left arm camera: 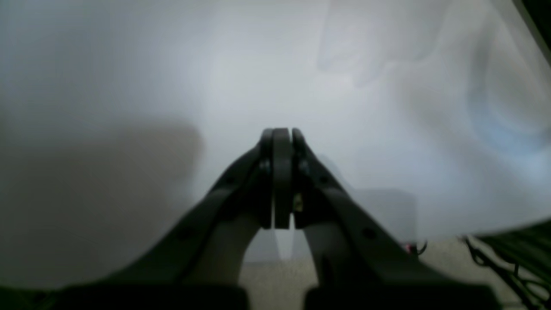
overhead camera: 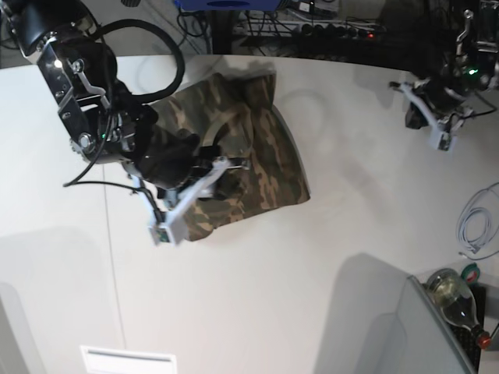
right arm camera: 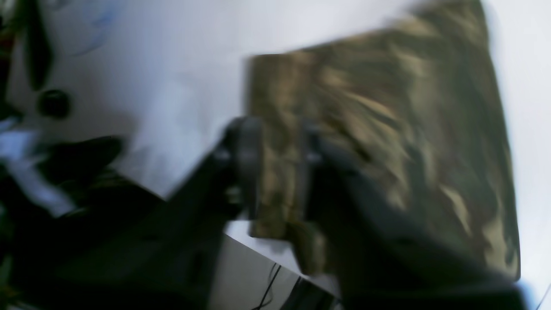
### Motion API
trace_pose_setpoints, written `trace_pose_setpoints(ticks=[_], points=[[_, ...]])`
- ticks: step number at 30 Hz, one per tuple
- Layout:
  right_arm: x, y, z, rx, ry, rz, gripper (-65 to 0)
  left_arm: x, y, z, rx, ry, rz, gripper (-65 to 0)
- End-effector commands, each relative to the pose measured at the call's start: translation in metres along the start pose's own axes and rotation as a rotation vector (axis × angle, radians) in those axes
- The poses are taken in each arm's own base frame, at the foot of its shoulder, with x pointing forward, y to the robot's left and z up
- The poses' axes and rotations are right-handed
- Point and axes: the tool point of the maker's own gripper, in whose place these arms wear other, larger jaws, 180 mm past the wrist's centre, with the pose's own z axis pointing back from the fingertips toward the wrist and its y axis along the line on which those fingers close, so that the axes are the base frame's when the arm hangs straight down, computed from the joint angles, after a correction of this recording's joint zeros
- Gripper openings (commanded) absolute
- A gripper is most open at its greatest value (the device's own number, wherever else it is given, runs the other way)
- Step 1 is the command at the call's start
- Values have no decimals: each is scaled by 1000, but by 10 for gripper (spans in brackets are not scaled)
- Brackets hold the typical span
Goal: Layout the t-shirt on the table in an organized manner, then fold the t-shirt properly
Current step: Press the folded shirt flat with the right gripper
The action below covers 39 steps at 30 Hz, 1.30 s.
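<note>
Shirt: the camouflage t-shirt (overhead camera: 249, 148) lies on the white worktop (overhead camera: 327, 257), bunched into a rough folded block, in the far-left part of the base view.
Shirt close up: the right wrist view shows the cloth as a blurred slab with a fairly straight near-left edge and the pale worktop around it.
Right tool: the right tool (right arm camera: 275, 172) sits at the shirt's near edge, a strip of camouflage cloth showing between its two dark fingers (right arm camera: 247, 163); it is still closing, and does not hold the shirt yet.
Right arm: in the base view it reaches in from the upper left, and its wrist covers the shirt's left side.
Left tool: the left tool (left arm camera: 282, 142) has its fingers pressed together with nothing between them, held over bare worktop.
Left arm: it sits at the far right of the base view, well apart from the shirt.
Other things: a green glass bottle (overhead camera: 452, 296) and a coil of pale cable (overhead camera: 477, 226) lie at the worktop's right edge.
</note>
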Motion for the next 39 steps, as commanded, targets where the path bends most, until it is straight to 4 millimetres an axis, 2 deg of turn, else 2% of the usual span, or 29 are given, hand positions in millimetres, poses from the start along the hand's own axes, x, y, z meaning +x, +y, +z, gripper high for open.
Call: trace_pose_setpoints(ticks=[1, 4, 8, 11, 13, 15, 19, 26, 29, 34, 37, 39], points=[[14, -5, 2, 0, -42, -22, -611, 12, 7, 6, 8, -48, 4, -650], [10, -39, -4, -80, -25, -88, -599, 14, 22, 17, 26, -95, 54, -650], [4, -75, -15, -175, -34, -84, -600, 16, 29, 24, 29, -127, 74, -650], [-3, -92, -20, -251, -49, -2, -602, 15, 29, 25, 27, -127, 74, -650], [-10, -95, -25, -275, -34, 33, -602, 13, 29, 24, 27, -120, 78, -650], [-19, -90, -31, -260, -10, 58, -602, 12, 27, 24, 24, -118, 77, -650], [-31, -64, -49, -190, 22, 58, -602, 12, 27, 24, 24, -118, 77, -650], [-17, -17, -65, -98, 6, 120, -602, 12, 27, 23, 22, -116, 77, -650], [-18, -3, -78, -78, 28, 131, -602, 12, 27, 23, 22, -116, 77, -650], [-34, 25, -107, -53, 105, 187, -602, 12, 27, 23, 22, -116, 77, -650], [-36, 45, -110, -20, 115, 269, -602, 9, 28, 22, 23, -109, 83, -650], [-32, 59, -105, 11, 100, 295, -602, 3, 32, 20, 30, -99, 102, -650]])
